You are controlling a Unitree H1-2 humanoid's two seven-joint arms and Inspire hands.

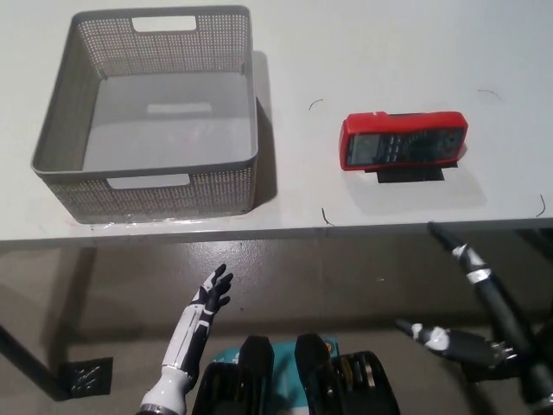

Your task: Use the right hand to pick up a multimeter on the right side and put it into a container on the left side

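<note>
On table's right, multimeter (403, 140) flat, long axis left-right

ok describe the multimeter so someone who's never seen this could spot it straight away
On the white table, look right of the grey mesh basket. The multimeter lies flat near the front edge on a black stand, the only red-cased thing there.

right hand (484, 324) runs off the bottom right corner, so most of its arm is cut off. markings on the multimeter (403, 141) face are too small to read. counter (389, 52) gets cropped at the top and both sides.
</note>
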